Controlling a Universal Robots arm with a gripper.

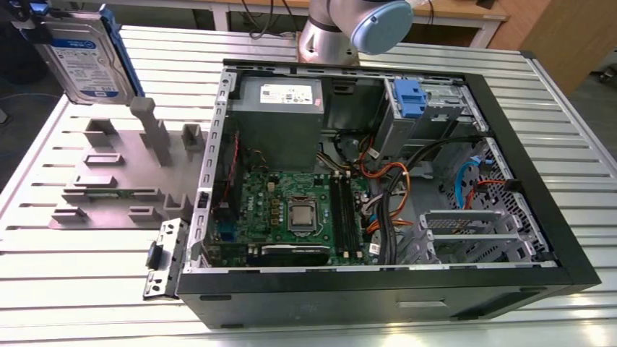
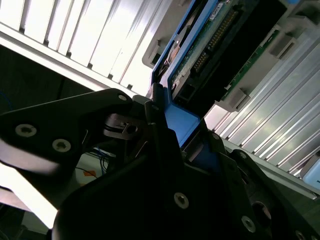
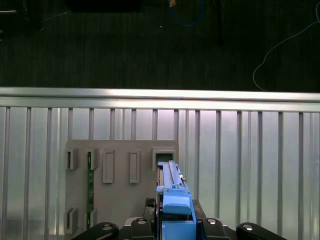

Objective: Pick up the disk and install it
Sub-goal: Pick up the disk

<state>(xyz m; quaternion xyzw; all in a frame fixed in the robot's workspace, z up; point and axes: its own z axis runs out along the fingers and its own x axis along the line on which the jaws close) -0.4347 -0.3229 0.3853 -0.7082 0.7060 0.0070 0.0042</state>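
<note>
Holding the disk [image 1: 89,58] in the claw [image 3: 175,223].
The claw is clenched on the disk, which hangs upright above a corner of the grey holder [image 1: 115,184] on the desk [image 1: 58,275], well apart from the open case [image 1: 386,293].

Upright grey posts [image 1: 154,134] near disk [image 1: 87,61], cables [image 1: 391,189] crossing open case [image 1: 386,280] middle

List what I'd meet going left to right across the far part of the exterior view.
disk → grey power supply → blue latch
</note>
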